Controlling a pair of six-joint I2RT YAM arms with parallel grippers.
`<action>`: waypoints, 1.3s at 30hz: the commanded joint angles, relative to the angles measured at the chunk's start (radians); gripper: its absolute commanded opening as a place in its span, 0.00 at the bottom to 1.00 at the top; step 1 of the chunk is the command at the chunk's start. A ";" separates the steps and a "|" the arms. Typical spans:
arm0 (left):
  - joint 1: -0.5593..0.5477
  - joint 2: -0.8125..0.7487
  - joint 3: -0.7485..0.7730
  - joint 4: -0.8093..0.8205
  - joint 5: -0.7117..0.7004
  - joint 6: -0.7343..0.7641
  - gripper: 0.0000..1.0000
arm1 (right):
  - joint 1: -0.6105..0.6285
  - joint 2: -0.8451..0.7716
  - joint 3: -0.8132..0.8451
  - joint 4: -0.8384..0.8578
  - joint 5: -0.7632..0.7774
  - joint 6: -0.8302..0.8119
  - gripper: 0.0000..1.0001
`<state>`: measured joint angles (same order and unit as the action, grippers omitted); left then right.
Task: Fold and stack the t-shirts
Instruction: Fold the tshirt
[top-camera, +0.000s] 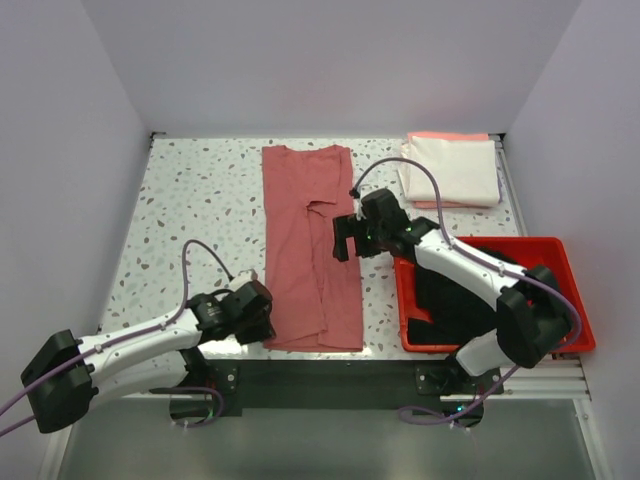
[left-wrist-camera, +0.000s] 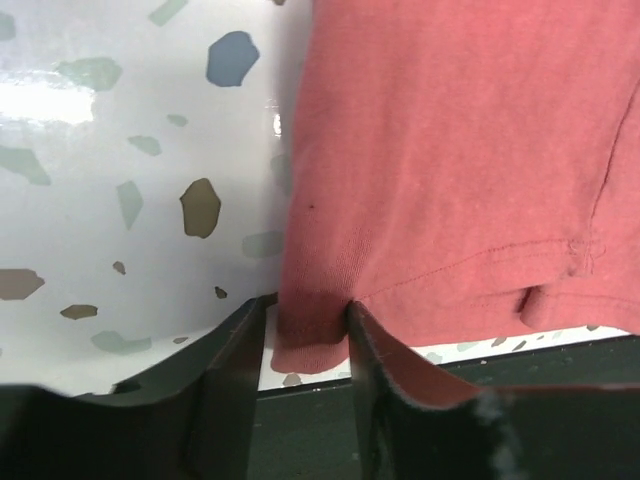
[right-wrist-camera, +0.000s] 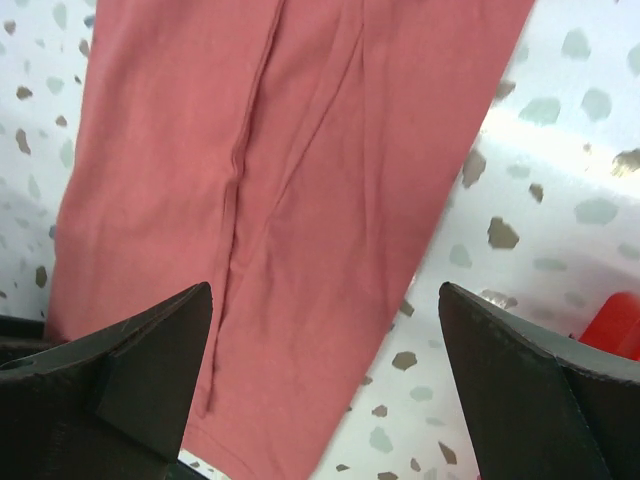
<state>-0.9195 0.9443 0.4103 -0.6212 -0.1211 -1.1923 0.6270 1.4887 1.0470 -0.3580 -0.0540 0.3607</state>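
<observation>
**From above:** A rose-red shirt (top-camera: 310, 245), folded into a long strip, lies down the middle of the speckled counter (top-camera: 200, 190). The left pincer (top-camera: 264, 325) is at its near left corner and the right pincer (top-camera: 345, 238) hangs by its right edge, about halfway up. A cream-white shirt (top-camera: 455, 170) sits folded on a peach-pink shirt (top-camera: 440, 137) in the far right corner. A black shirt (top-camera: 450, 295) lies crumpled in the red tray (top-camera: 560, 248). There is bare counter to the left of the strip. To the right, the tray and the stack leave little free room.

**Left wrist:** The left pincer (left-wrist-camera: 305, 330) is closing on the hem corner of the rose-red shirt (left-wrist-camera: 450, 150). It is taking only a narrow bite of cloth, right where the pale counter (left-wrist-camera: 100, 200) ends at a dark strip (left-wrist-camera: 520, 360). So thin a hold could slip as the corner is lifted. It may also catch only the upper layer, which would let the fold fall open. Any pull toward the arm's base could take the hem over the edge.

**Right wrist:** The right pincer (right-wrist-camera: 325, 380) is spread wide and holds nothing, poised above the strip's seam. A corner of the tray shows red at the right. If only the left corner is raised, the strip will probably skew, so the right corner should be gripped before the fold away from the near edge.
</observation>
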 joint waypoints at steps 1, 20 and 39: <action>-0.005 -0.002 -0.010 -0.049 -0.028 -0.023 0.38 | 0.031 -0.100 -0.080 -0.016 0.031 0.049 0.99; -0.007 -0.024 -0.034 -0.124 0.024 -0.035 0.00 | 0.359 -0.251 -0.241 -0.283 0.051 0.176 0.99; -0.007 -0.041 -0.041 -0.130 0.032 -0.069 0.00 | 0.579 -0.203 -0.364 -0.190 0.174 0.492 0.68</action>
<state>-0.9195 0.9176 0.3935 -0.6868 -0.0925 -1.2423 1.1896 1.2671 0.6804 -0.5781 0.0879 0.7967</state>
